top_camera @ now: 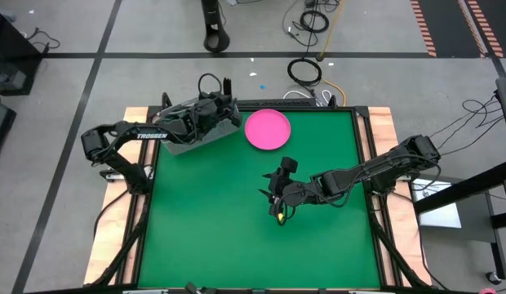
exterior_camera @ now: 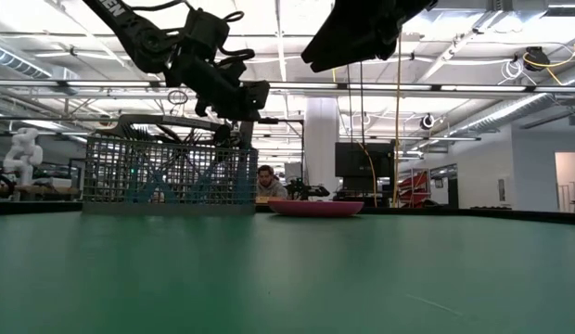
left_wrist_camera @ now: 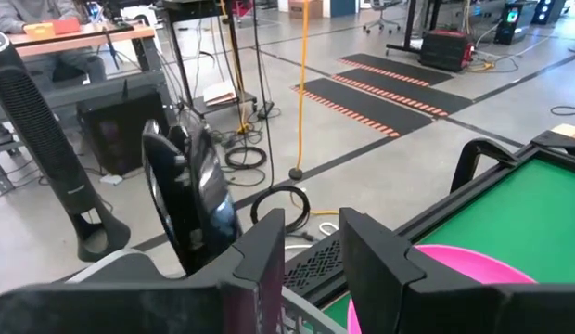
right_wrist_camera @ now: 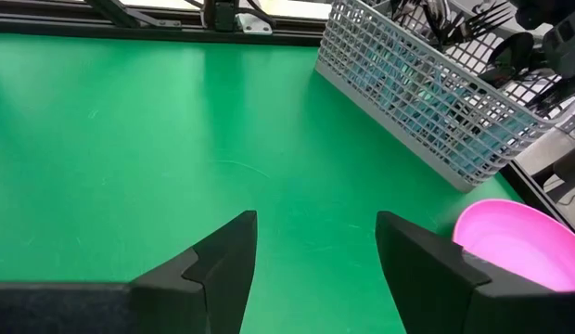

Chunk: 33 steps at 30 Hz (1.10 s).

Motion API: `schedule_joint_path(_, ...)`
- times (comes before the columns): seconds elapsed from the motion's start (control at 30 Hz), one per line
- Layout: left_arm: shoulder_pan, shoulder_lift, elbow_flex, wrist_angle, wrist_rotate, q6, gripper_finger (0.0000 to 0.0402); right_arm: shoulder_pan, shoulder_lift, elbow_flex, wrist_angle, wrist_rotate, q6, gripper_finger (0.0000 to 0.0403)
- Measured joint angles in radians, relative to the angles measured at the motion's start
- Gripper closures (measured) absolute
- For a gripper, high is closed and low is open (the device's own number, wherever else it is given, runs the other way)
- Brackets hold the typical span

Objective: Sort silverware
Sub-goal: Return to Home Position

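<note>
Silverware (right_wrist_camera: 487, 23) stands on end in the basket (right_wrist_camera: 408, 88) at a left corner of the counter (right_wrist_camera: 130, 121), heads up, blue handles down. The left end effector (left_wrist_camera: 315, 260) hovers above the basket, fingers slightly apart and empty. The right end effector (right_wrist_camera: 315, 246), half open and empty, hangs over mid-counter near the plate (right_wrist_camera: 510, 241).

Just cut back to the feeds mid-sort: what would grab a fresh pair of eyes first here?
First, the bright pink plate near the far edge of the green table, with the grey mesh basket beside it, crammed with silverware. The left hand hangs open and empty over the basket. The right hand, also open, hovers over mid-table.
</note>
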Motion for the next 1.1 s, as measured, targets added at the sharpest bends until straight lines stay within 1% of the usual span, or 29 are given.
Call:
schedule_joint_path(0.17,-0.028,-0.056,0.001,-0.043,-0.001,0.0,0.0295,0.0,0.0,0.0,-0.005,0.0,0.0,0.0193)
schedule_joint_path(0.33,-0.098,-0.172,0.002,-0.185,0.006,-0.001,0.0295,0.0,0.0,0.0,-0.005,0.0,0.0,0.0193)
schedule_joint_path(0.4,-0.139,-0.222,0.002,-0.251,0.044,0.0,0.0295,0.0,0.0,0.0,-0.002,0.0,0.0,0.0193)
schedule_joint_path(0.53,-0.238,-0.305,0.002,-0.329,0.159,0.0,0.0295,0.0,0.0,0.0,0.016,0.0,0.01,0.0193)
schedule_joint_path(0.6,-0.299,-0.343,0.002,-0.356,0.194,0.002,0.0295,0.0,0.0,0.0,0.025,0.0,0.025,0.0193)
schedule_joint_path(0.7,-0.399,-0.392,0.002,-0.383,0.197,0.021,0.0294,0.0,0.0,0.0,0.041,-0.002,0.034,0.0193)
schedule_joint_path(0.77,-0.466,-0.426,0.002,-0.401,0.178,0.033,0.0294,0.001,0.0,0.0,0.061,-0.012,0.045,0.0193)
schedule_joint_path(0.87,-0.559,-0.481,0.001,-0.428,0.149,0.035,0.0294,0.001,0.0,0.0,0.104,-0.057,0.057,0.0193)
schedule_joint_path(1.0,-0.676,-0.54,-0.001,-0.451,0.143,0.052,0.0294,0.007,0.003,0.0,0.2,-0.112,0.032,0.0193)
schedule_joint_path(1.1,-0.757,-0.569,-0.059,-0.379,0.138,0.074,0.0294,0.018,0.017,0.001,0.303,-0.154,-0.022,0.0193)
